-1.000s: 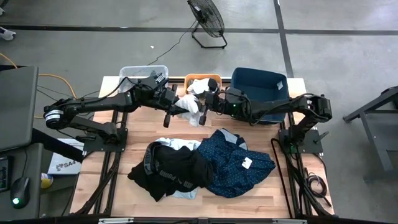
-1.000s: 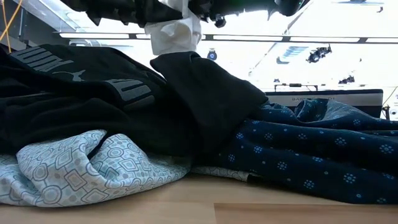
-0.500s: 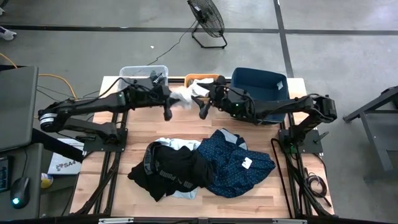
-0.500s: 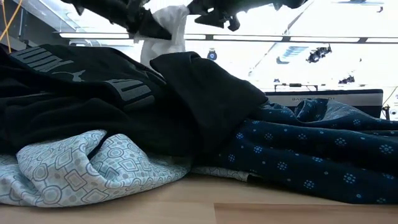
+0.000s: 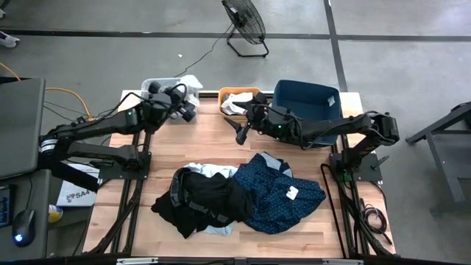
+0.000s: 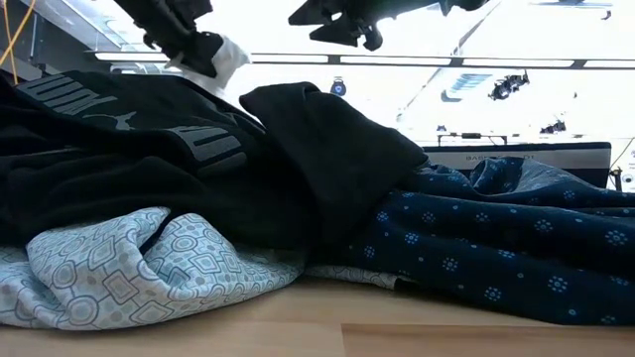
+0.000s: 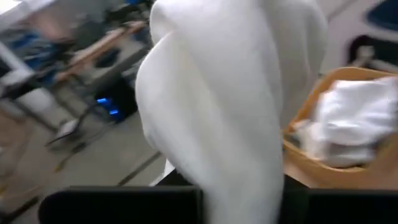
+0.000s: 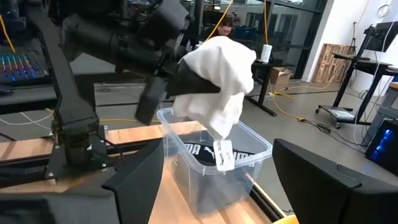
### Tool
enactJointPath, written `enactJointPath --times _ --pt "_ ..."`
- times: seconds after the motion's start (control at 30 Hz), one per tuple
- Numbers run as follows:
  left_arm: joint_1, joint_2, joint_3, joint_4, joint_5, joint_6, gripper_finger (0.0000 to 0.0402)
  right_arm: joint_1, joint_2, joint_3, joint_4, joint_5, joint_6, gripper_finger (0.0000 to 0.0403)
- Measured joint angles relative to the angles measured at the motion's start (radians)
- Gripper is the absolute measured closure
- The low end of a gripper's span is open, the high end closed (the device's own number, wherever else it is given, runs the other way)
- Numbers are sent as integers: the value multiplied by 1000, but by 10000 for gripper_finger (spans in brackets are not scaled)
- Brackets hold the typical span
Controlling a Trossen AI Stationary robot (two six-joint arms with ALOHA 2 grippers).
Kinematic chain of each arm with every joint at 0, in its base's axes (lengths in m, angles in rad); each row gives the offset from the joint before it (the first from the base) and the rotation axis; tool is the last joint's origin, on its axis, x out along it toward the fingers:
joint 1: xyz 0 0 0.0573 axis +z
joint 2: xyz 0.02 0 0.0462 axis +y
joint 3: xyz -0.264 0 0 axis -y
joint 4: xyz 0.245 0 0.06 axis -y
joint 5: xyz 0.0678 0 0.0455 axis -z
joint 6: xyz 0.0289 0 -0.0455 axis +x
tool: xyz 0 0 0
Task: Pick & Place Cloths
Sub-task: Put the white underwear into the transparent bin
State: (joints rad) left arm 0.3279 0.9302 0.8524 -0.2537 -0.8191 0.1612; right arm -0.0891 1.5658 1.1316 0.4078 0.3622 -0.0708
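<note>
My left gripper is shut on a white cloth at the table's far left. It holds the cloth above the clear bin, which has a black cloth with white lettering inside. My right gripper is open and empty. It hovers in front of the orange bin, above the table. A pile lies on the table's near half: a black cloth, a navy dotted cloth and a light blue cloth. My left gripper pinches a bunched part of the white cloth between its two fingers. The cloth is lifted clear. Its free end with a tag hangs below the fingers over the clear bin's open top.
The orange bin holds another white cloth. A dark blue bin stands to its right at the far edge. Bare wood lies between the bins and the pile. A fan stands on the floor beyond the table.
My left gripper has carried the white cloth from in front of the orange bin toward the table's far left, to above the clear bin. The cloth has stayed clear of the table and has drawn away from my right gripper.
</note>
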Motion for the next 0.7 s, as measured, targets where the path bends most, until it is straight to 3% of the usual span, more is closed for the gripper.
enactJointPath --times 0.2,0.33,0.43,0.7 --pt "7 3 0 -39 -199 -10 380 0 0 0 -9 0 0 112" --pt "78 3 0 -108 -223 -88 380 0 0 0 -15 1 1 112" --pt "176 3 0 -167 -153 -180 380 0 0 0 -16 1 23 112" --pt "448 10 0 -237 188 -318 380 0 0 0 -17 1 25 112"
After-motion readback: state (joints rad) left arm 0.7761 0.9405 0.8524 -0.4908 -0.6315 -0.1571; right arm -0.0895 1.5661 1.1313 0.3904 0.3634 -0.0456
